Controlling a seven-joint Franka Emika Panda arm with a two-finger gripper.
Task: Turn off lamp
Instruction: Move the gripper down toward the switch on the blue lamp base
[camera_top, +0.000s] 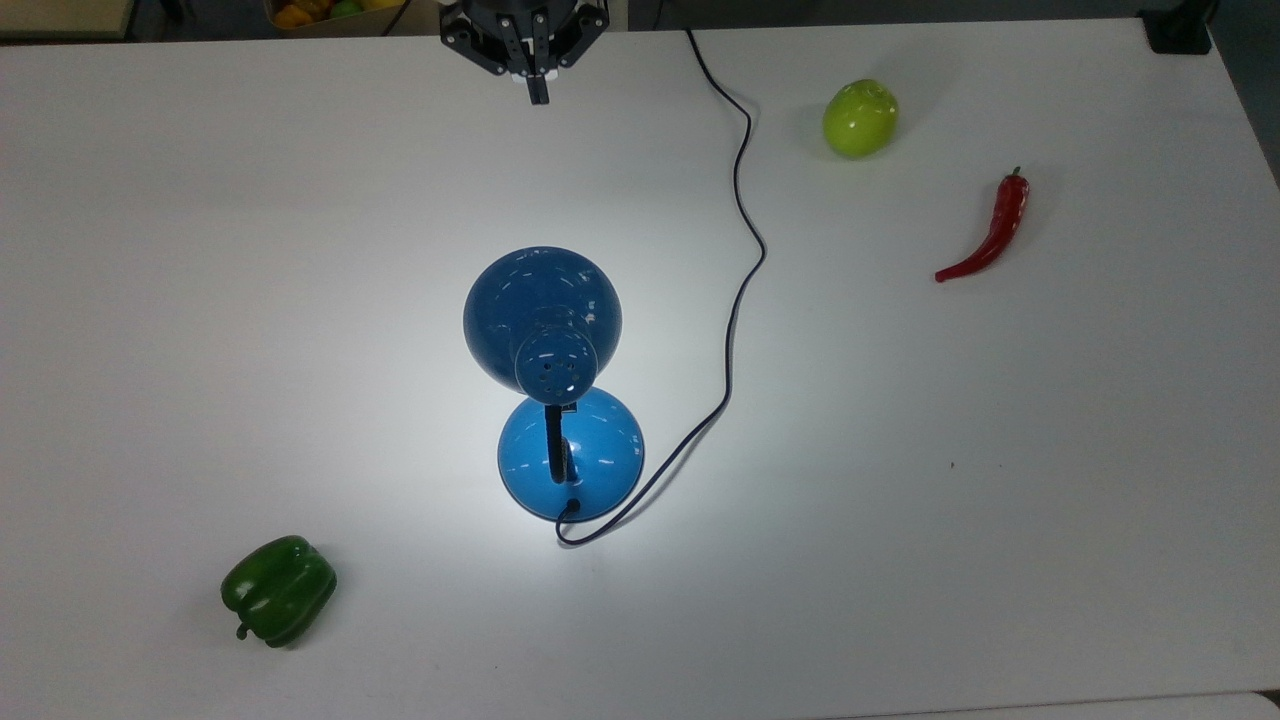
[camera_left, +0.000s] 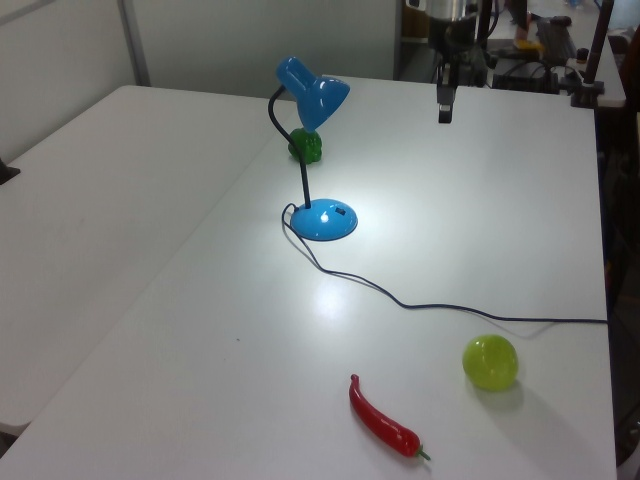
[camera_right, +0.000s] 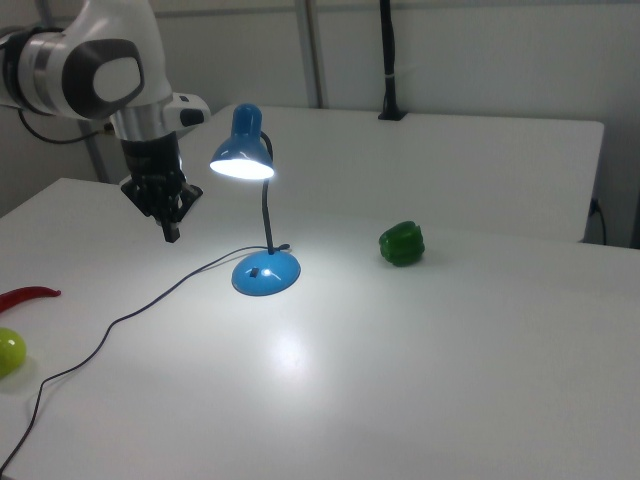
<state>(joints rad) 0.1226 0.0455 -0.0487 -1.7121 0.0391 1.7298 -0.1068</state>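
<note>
Currently, findings as follows.

Lamp (camera_top: 545, 340): stands mid-counter, lit; bright pool on the counter (camera_top: 200, 250) around its base (camera_top: 572, 455). Shade hangs over the base's far side in the top view.

Switch: small dark rocker (camera_right: 257, 271) on the base top, in front of the neck in the right view. Judged to be the control to press.

Gripper (camera_top: 538, 93): fingers pressed together, holding nothing; hangs above the counter's far edge in the top view, well apart from the lamp.

Cord (camera_top: 742, 240): runs from the base's back past the gripper's side to the counter edge.

Other items: green pepper (camera_top: 278, 590), chilli (camera_top: 990, 232), lime-green fruit (camera_top: 859, 118); all well apart from the lamp.

Step in hand: approach; task not yet done.

Method advised: keep the fingers together as one blunt tip. Come in low from the switch side, under the shade, not from above. Press straight down on the rocker's raised end.

Risks: a sideways push could slide the light base; a high approach could knock the shade; keep clear of the cord.
</note>
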